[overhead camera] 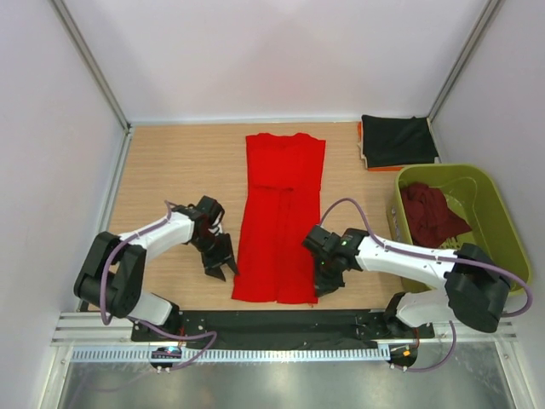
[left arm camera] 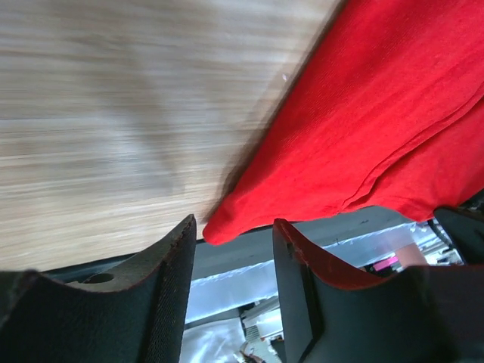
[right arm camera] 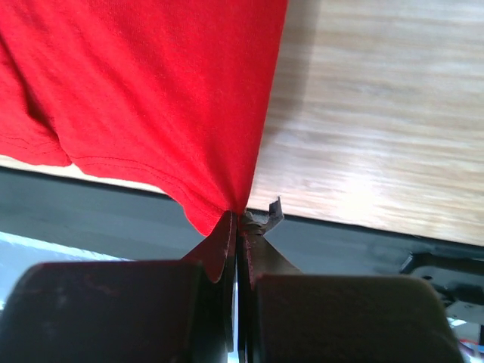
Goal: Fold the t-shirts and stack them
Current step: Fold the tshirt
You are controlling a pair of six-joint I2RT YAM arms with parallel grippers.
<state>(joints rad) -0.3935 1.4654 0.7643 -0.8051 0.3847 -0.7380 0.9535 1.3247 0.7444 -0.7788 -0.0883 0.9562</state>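
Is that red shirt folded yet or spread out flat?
Partly folded: the red shirt lies as a long narrow strip, sides turned in.

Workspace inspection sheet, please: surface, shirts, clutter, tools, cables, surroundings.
Surface: wooden table, bare wood showing around the shirts.
Job's things: red t-shirt folded into a long strip, centre; black t-shirt folded, far right corner; maroon t-shirt crumpled in the olive-green basket.
Clutter: olive-green basket at right edge.
Tools: left tool open beside red t-shirt's near left corner; right tool shut on its near right corner.
Cables: purple cable looping along each arm.
Surroundings: white walls; metal rail at near edge.
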